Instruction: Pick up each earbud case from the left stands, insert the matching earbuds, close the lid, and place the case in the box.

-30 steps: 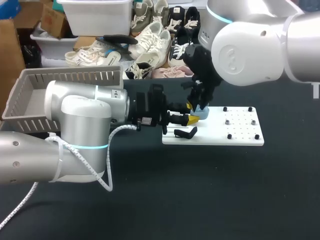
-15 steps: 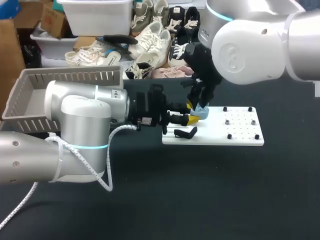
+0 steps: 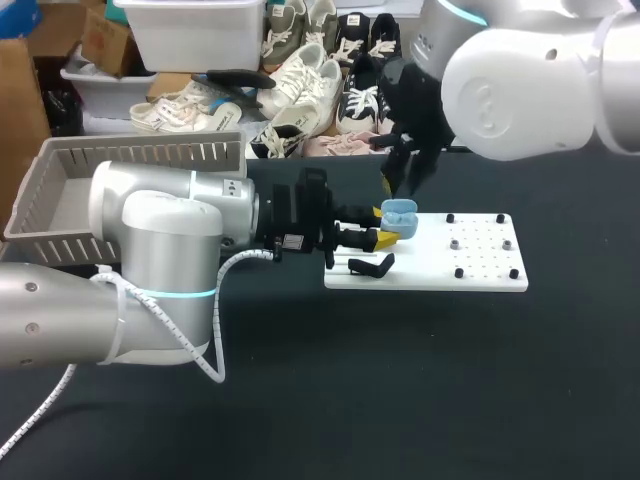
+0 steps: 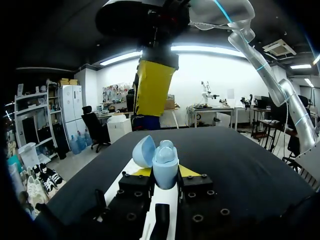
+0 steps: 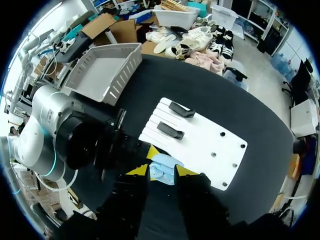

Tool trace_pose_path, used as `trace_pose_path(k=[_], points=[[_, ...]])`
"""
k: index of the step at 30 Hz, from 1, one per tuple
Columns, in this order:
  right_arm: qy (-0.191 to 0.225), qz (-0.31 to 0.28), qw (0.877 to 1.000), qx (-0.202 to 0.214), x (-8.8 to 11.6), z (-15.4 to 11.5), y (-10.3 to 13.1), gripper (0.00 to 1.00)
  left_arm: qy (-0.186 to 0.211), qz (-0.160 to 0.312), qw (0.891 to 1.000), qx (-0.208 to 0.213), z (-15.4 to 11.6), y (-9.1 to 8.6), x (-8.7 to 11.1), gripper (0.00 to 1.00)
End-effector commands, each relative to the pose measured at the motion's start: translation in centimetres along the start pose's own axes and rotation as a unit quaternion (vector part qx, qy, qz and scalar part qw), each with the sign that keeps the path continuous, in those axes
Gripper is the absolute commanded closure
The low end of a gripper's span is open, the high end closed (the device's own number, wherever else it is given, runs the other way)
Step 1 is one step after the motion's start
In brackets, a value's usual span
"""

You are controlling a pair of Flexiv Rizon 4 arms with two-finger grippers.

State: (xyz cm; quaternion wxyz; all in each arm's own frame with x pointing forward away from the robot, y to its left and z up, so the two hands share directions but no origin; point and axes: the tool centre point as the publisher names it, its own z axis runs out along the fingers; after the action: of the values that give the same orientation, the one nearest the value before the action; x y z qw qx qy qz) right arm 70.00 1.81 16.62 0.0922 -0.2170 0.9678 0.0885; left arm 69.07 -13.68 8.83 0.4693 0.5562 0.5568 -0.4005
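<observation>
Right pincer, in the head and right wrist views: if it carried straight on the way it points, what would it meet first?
Most likely the open earbud case, held in the left pincer. It lies straight ahead of the right pincer, seen between its fingers and not touching them; the depth of the gap is unclear.

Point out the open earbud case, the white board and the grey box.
earbud case (image 4: 165, 167), left wrist view, on the front of its light blue body.
white board (image 3: 430, 272), head view, on a bare patch near its front edge.
grey box (image 3: 150, 155), head view, on its slatted far wall.
</observation>
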Motion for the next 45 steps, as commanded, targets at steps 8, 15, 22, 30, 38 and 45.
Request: trace_pose_path(k=[8, 15, 22, 30, 38, 45], points=[[0.009, 0.045, 0.999, 0.001, -2.6, 2.1, -3.1, 0.70, -0.001, 0.001, 1.000, -0.003, 0.0, -0.1, 0.0, 1.00], [0.034, 0.055, 0.998, 0.002, -2.4, 4.1, -3.5, 0.71, -0.001, 0.001, 1.000, -0.003, 0.0, -0.1, 0.0, 1.00], [0.042, 0.057, 0.997, 0.004, -1.1, 4.4, -3.3, 0.72, -0.001, 0.001, 1.000, -0.003, 0.0, -0.1, 0.0, 1.00], [0.037, 0.059, 0.998, 0.005, 0.7, 3.4, -2.9, 0.72, -0.001, 0.001, 1.000, -0.003, 0.0, -0.1, 0.0, 1.00], [0.021, 0.066, 0.998, 0.004, 1.9, 2.1, -2.5, 0.72, -0.001, 0.001, 1.000, -0.003, 0.0, -0.1, 0.0, 1.00], [-0.039, 0.119, 0.992, 0.015, 2.9, -1.4, -4.3, 0.71, -0.001, 0.001, 1.000, -0.003, 0.0, -0.1, 0.0, 1.00]])
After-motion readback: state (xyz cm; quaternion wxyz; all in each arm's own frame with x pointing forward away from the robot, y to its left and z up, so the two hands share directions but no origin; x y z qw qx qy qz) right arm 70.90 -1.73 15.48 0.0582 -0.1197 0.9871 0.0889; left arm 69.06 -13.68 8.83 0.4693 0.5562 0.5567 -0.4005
